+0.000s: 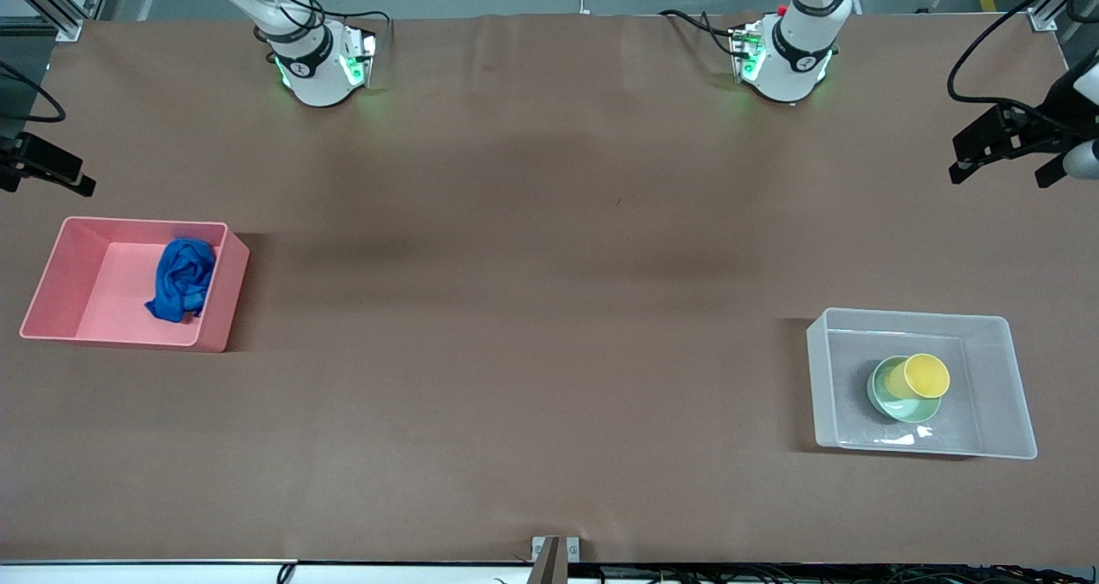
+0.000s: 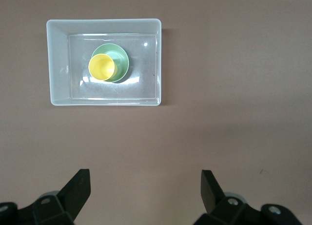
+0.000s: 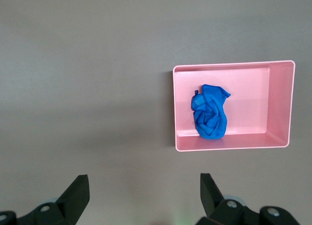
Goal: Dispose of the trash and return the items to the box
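Fingers of the left gripper (image 2: 145, 195) stand spread wide with nothing between them, raised over bare table at the left arm's end, between that arm's base and the box (image 1: 1004, 395). The right gripper (image 3: 144, 198) is likewise spread and empty, held high over bare table at the right arm's end, near the pink bin (image 1: 77, 266). Neither touches anything, and both arms look to be waiting.

Outward from the left gripper, the clear box sits on the brown table (image 1: 532, 309), nearer to the front camera than the left arm's base. Inside it the mint-green bowl (image 1: 893, 408) rests on the floor, and the yellow cup (image 1: 919, 376) sits in the bowl, upright so that its mouth shows. Outward from the right gripper, the blue rag (image 1: 182, 279) lies crumpled inside the pink bin, against the wall that faces the middle of the table.

Judging from this, the sorting is done: the trash is in the pink bin and both items are in the box. No object is left loose on the table. The step in hand seems to be the closing one, with the arms parked clear. The next move probably calls for nothing more than holding this pose.
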You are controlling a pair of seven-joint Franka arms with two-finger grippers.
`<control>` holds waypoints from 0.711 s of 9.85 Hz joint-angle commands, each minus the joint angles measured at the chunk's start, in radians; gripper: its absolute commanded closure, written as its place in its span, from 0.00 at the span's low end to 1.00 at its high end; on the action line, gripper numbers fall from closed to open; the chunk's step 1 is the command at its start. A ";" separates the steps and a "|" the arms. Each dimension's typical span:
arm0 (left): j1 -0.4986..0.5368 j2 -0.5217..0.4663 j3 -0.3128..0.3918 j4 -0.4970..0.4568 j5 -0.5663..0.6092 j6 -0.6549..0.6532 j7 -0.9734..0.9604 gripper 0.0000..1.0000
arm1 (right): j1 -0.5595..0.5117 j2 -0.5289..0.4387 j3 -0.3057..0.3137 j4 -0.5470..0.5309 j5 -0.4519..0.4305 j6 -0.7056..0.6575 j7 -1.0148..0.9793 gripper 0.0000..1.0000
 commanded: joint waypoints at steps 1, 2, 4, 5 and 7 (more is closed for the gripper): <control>-0.003 0.004 0.011 -0.013 -0.033 -0.030 -0.018 0.00 | -0.010 -0.021 0.008 -0.019 -0.010 0.001 -0.011 0.00; -0.002 -0.005 0.011 -0.031 -0.035 -0.029 -0.019 0.00 | -0.010 -0.021 0.008 -0.018 -0.010 0.001 -0.011 0.00; 0.000 -0.018 0.011 -0.051 -0.034 -0.022 -0.018 0.00 | -0.011 -0.021 0.008 -0.019 -0.010 0.001 -0.011 0.00; -0.002 -0.018 0.011 -0.051 -0.026 -0.022 -0.019 0.00 | -0.011 -0.021 0.008 -0.018 -0.010 0.001 -0.011 0.00; -0.002 -0.021 0.002 -0.065 0.005 -0.022 -0.028 0.00 | -0.010 -0.021 0.008 -0.019 -0.010 0.001 -0.011 0.00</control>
